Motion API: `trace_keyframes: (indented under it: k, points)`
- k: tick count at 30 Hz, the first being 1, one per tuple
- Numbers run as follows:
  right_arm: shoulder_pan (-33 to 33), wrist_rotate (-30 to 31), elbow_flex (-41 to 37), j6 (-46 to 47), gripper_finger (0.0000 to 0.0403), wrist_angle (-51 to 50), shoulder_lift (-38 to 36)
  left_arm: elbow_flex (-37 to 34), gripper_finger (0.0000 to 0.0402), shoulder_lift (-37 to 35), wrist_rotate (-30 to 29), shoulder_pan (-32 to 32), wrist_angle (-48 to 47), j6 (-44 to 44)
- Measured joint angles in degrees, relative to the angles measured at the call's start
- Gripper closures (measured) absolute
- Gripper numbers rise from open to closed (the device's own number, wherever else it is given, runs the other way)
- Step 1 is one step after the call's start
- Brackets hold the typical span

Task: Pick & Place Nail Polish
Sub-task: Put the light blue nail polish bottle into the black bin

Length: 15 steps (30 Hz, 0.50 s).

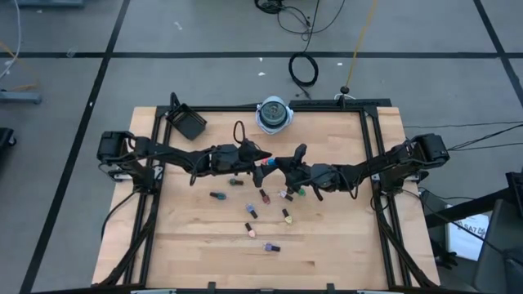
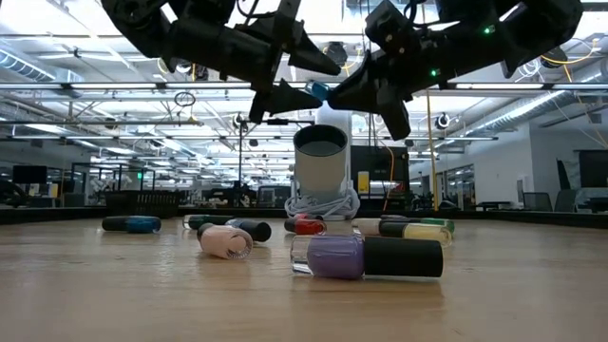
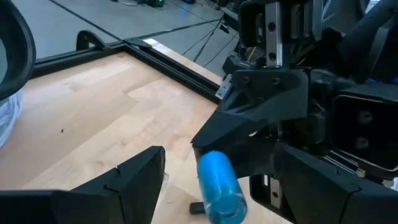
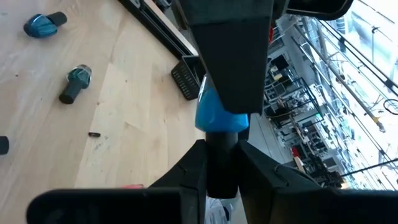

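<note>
High above the table's middle a blue nail polish bottle [image 1: 267, 162] hangs, with my right gripper [image 1: 276, 165] shut on it from the table's right. My left gripper [image 3: 219, 163] faces it from the left and is open. Its two fingers [image 3: 130, 183] stand on either side of the blue body [image 3: 219, 186], with a gap on each side. Several more nail polish bottles lie on their sides on the wood below, among them a purple one [image 2: 334, 256], a pink one [image 2: 226, 241] and a red one [image 1: 264, 196]. My right gripper pinches the blue bottle's dark cap [image 4: 221, 155] between its two fingers. The fingers lie about level and come from the table's right. The blue body [image 4: 217, 115] sticks out past the fingertips toward my left gripper, lifted clear of the table.
A small black square box [image 1: 188, 123] stands at the far left. A tall white cylinder stands at the far edge. Black frame rails [image 1: 372, 155] run along the table's sides. The loose bottles lie below and nearer than the grippers, around [image 1: 261, 212].
</note>
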Motion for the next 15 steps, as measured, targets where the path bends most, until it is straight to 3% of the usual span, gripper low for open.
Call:
trace_keyframes:
  k: [15]
  points:
    - [0.0,0.1,0.0,0.0,0.0351,0.4,0.0,0.0,0.0115,0.0,-0.5,0.0,-1.0,-1.0]
